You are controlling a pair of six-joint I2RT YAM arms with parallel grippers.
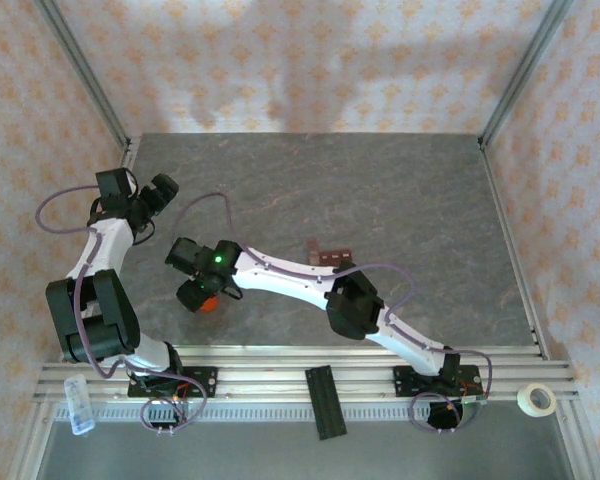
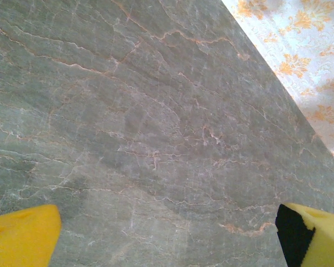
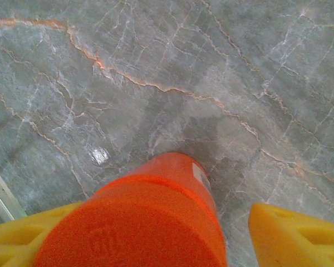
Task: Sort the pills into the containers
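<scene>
- The containers (image 1: pixel 330 258) are seen from the top camera as one small, dark reddish-brown strip, narrow and rectangular. Its row of little compartments is too small to be made out clearly, and a short piece seems to stick out toward the far side at its left end.
- The strip is laid flat on the grey marbled table (image 1: pixel 400 200), a little right of the middle, just on the far side of the right arm's white forearm.
- The right gripper (image 1: pixel 195 292) is found well to the left of the strip, well apart from it and slightly nearer.
- In the right wrist view, an orange bottle (image 3: pixel 150 217) is seen between the yellow fingers (image 3: pixel 292 239) of the right gripper (image 3: pixel 156 236). The jaws are set partly apart around it. A strip of bare table is visible between the bottle and the right-hand finger, and contact on the other side cannot be judged.
- The same orange bottle (image 1: pixel 209 305) is seen from above, at the near side of that gripper.
- The left gripper (image 1: pixel 163 192) is held far left of the strip, well apart from it. Its jaws are spread wide over bare table, with nothing between them (image 2: pixel 167 233).
</scene>
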